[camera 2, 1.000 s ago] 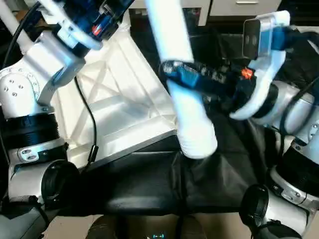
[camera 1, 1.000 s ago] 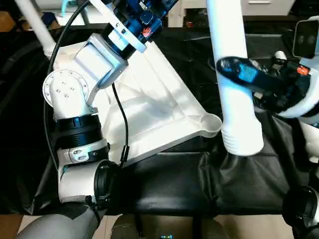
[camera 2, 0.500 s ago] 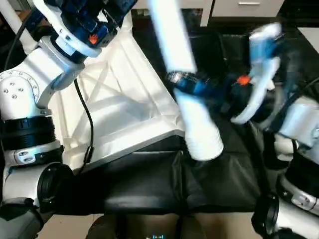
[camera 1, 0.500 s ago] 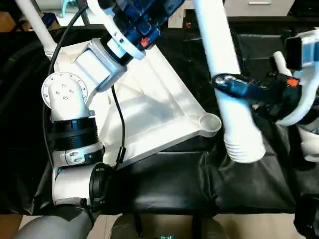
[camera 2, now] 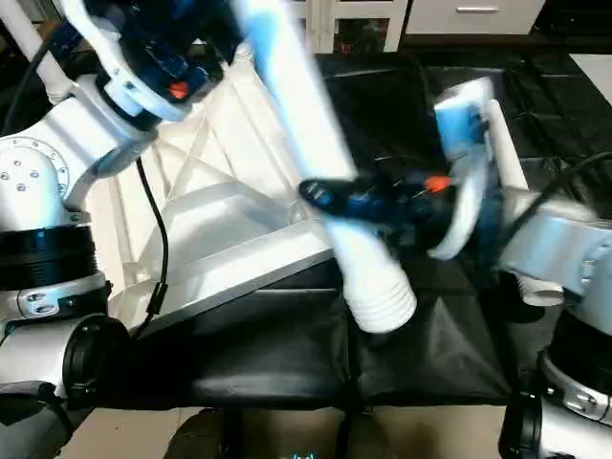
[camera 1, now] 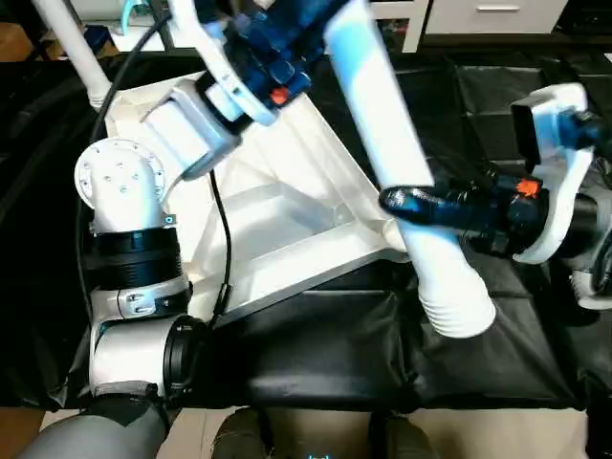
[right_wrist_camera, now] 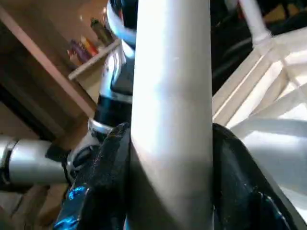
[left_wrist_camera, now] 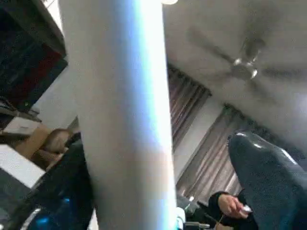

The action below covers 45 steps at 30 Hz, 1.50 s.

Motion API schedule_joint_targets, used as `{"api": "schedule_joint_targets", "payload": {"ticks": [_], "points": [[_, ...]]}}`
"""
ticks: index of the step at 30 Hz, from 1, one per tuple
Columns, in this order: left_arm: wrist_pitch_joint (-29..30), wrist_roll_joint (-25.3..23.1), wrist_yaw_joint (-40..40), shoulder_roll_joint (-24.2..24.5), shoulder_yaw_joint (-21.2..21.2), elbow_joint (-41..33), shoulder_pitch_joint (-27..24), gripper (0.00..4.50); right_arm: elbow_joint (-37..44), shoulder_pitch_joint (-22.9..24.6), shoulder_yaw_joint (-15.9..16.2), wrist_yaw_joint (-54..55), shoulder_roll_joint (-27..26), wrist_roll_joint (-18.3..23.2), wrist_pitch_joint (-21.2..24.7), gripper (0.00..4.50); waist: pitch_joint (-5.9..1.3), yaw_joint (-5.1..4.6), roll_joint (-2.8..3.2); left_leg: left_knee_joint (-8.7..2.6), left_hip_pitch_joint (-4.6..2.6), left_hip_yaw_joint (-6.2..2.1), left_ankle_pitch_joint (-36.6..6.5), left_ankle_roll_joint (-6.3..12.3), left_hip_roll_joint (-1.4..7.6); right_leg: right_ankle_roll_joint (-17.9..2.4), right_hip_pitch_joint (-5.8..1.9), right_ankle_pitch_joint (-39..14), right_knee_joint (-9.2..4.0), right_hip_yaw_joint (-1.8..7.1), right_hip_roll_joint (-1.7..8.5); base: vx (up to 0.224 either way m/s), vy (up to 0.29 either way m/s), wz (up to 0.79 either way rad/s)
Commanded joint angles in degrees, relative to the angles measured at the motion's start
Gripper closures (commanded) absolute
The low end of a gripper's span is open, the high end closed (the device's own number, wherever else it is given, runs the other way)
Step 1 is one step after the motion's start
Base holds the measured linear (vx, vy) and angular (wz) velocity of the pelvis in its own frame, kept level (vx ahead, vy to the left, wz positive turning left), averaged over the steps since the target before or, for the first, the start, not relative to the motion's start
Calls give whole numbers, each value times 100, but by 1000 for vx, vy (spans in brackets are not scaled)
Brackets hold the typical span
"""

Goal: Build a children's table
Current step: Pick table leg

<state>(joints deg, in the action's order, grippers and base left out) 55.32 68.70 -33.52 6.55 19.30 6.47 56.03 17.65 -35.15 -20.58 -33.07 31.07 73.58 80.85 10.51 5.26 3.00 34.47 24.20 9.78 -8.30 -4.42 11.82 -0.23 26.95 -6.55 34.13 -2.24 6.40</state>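
Observation:
The children's table top [camera 1: 287,220] lies underside up and tilted on the black cloth, its X ribs showing. One white leg [camera 1: 72,48] stands in its far left corner. My right gripper [camera 1: 406,203] is shut on a second leg [camera 1: 378,124], low on the tube and just above its ribbed end [camera 1: 459,311]. That end hangs beside the near right corner socket [camera 1: 382,232] and slightly past it. The leg leans up and to the left. Its upper part passes between the fingers of my open left gripper [left_wrist_camera: 168,189], with a gap to one finger [left_wrist_camera: 268,182].
A black cloth [camera 1: 325,344] covers the work surface under the top. Another white tube [camera 2: 505,143] lies on the cloth behind my right arm. My left forearm [camera 1: 124,182] rises over the top's left half. A person's hand [left_wrist_camera: 232,205] shows far off in the left wrist view.
The held leg has tilted, its upper end swinging left into my left gripper's fingers. Its ribbed end and my right gripper have moved down.

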Motion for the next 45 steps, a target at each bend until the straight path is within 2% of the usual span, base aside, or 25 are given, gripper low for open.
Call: {"api": "schedule_joint_targets", "payload": {"ticks": [1, 9, 21, 23, 28, 36, 37, 39, 41, 43, 45], "points": [[15, -49, -107, 50, -94, -161, 9, 61, 44, 93, 106, 11, 95, -89, -28, 269, -680, 14, -174, -313, -110, 106, -466, 253, -134, -893, -493, -1392, -307, 55, -38, 0, 0, 0], [-72, 28, -6, 0, -103, -112, 10, 127, -64, 117, 209, -122, 228, -304, -322, 269, -684, 11, -184, -306, -92, 102, -435, 304, -134, -938, -504, -1355, -295, 47, -36, 0, 0, 0], [-125, 34, -7, 20, -51, 27, 46, 223, -98, 191, 383, -310, 409, -405, -580, 269, -685, 7, -186, -295, -91, 103, -442, 385, -141, -974, -504, -1369, -302, 45, -42, 0, 0, 0], [-154, 53, 58, 5, -14, 62, 57, 257, -111, 194, 408, -311, 426, -414, -619, 269, -688, 6, -187, -294, -95, 103, -455, 384, -137, -982, -504, -1384, -302, 44, -39, 0, 0, 0], [-244, 7, 116, 31, 44, 144, 99, 280, -132, 202, 470, -335, 471, -461, -735, 269, -687, 6, -186, -291, -95, 105, -454, 411, -136, -1020, -505, -1344, -299, 43, -39, 0, 0, 0], [-356, -54, 247, 79, 121, 270, 171, 284, -131, 200, 577, -337, 521, -577, -866, 270, -693, 5, -185, -287, -91, 102, -430, 429, -137, -1047, -513, -1292, -287, 43, -42, 0, 0, 0], [-382, -70, 281, 88, 139, 308, 188, 284, -125, 205, 590, -347, 532, -589, -883, 235, -695, 6, -184, -286, -95, 104, -429, 435, -137, -1051, -510, -1280, -287, 42, -43, 0, 0, 0], [-428, -141, 308, 118, 134, 353, 211, 284, -130, 205, 597, -345, 534, -595, -899, 200, -697, 8, -177, -282, -92, 102, -416, 444, -140, -1058, -516, -1258, -283, 43, -42, 0, 0, 0], [-479, -230, 341, 150, 119, 391, 238, 284, -140, 201, 600, -321, 529, -611, -930, 192, -695, 8, -181, -286, -92, 98, -404, 430, -137, -1043, -514, -1242, -287, 41, -49, 0, 0, 0], [-615, -653, 449, 310, -73, 389, 298, 285, -216, 147, 609, -190, 545, -794, -1064, 168, -702, -7, -169, -288, -105, 95, -427, 396, -133, -964, -508, -1307, -292, 40, -52, 0, 0, 0], [-671, -819, 493, 367, -159, 373, 323, 285, -250, 125, 609, -173, 576, -884, -1141, 154, -696, -6, -173, -292, -110, 97, -437, 356, -131, -911, -506, -1356, -295, 44, -47, 0, 0, 0]]}}
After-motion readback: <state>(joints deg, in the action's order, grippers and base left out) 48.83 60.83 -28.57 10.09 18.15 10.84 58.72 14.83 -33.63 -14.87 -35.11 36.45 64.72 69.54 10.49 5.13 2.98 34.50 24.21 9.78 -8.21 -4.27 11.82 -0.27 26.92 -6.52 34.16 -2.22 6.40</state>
